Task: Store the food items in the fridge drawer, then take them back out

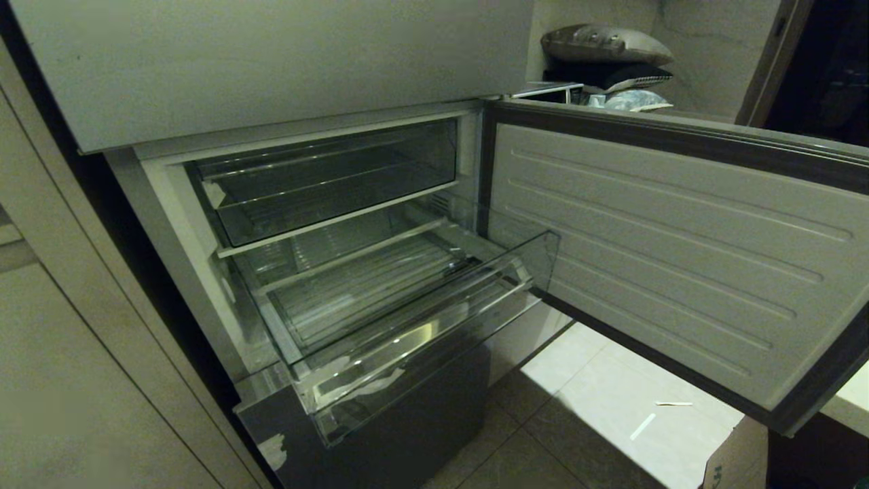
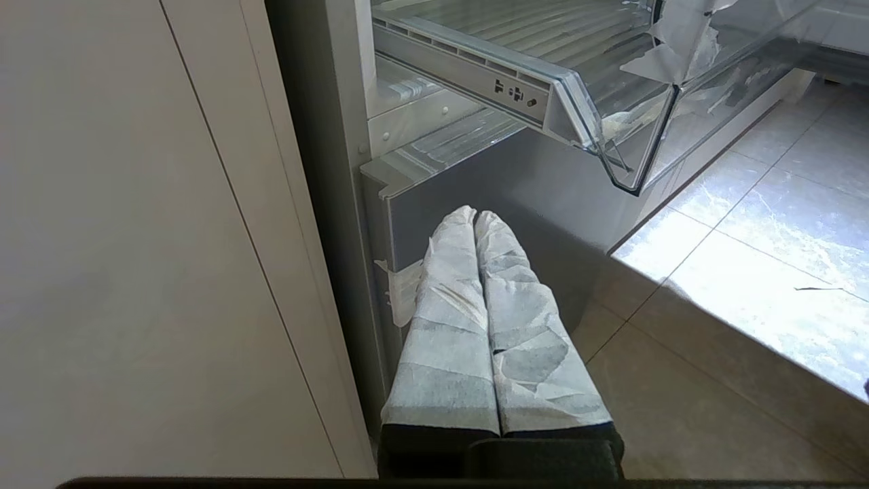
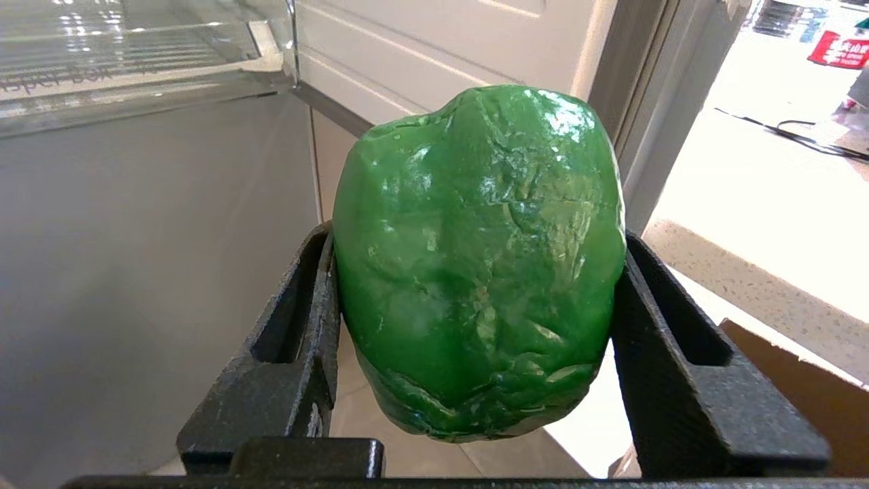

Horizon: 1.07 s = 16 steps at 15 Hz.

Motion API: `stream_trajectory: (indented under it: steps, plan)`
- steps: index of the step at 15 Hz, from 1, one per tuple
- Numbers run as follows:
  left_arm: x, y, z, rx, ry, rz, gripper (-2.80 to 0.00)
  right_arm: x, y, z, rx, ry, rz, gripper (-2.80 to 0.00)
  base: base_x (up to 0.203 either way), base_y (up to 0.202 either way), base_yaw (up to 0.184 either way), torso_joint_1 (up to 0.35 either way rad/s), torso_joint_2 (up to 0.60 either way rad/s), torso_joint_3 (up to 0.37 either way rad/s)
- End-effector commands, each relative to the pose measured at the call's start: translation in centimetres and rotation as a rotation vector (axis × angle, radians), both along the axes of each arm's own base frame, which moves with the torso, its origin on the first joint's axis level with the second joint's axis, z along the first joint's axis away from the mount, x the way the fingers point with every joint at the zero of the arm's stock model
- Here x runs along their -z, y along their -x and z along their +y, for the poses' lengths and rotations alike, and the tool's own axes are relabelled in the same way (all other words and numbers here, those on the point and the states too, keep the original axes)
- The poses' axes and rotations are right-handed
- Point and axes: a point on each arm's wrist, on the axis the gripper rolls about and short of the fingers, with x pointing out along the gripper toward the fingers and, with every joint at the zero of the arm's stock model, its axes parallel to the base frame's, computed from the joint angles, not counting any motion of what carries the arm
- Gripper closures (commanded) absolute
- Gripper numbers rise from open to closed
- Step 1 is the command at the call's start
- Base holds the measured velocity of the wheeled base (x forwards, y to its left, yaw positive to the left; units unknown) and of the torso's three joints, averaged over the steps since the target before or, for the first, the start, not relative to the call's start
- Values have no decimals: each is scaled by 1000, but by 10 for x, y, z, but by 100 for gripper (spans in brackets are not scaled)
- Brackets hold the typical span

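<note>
The right claw (image 3: 475, 272) was clamped on the green bell pepper (image 3: 478, 265), below the pulled-out fridge drawer (image 1: 434, 319). The left claw (image 2: 475, 217) hung pressed together by the fridge.

- One green bell pepper (image 3: 478, 265).
- Two clear bins in the fridge: one pulled-out fridge drawer (image 1: 434, 319) and one shallower bin (image 1: 326, 183) above it.
- One open fridge door (image 1: 679, 251).
- Two grippers: left gripper (image 2: 475, 216), right gripper (image 3: 475, 285).
- Two pillows (image 1: 604, 58), stacked.
</note>
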Motion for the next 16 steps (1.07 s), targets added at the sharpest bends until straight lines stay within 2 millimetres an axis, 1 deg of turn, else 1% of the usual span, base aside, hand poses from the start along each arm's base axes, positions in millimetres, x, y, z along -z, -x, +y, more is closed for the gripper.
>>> stream_trajectory:
  steps: [1, 7, 9, 16]
  plan:
    - [0, 0, 0, -1, 0, -1, 0, 8, -2, 0, 0, -1, 24, 0, 0, 0, 0, 0, 0, 0]
    - [0, 0, 0, -1, 0, -1, 0, 8, -2, 0, 4, -46, 22, 0, 0, 0, 0, 0, 0, 0]
    - [0, 0, 0, -1, 0, -1, 0, 8, -2, 0, 10, -58, 22, 0, 3, -7, 131, 5, 2, -2]
    - [0, 0, 0, -1, 0, -1, 0, 8, -2, 0, 9, -64, 22, 0, 1, -6, 175, 3, 4, 1]
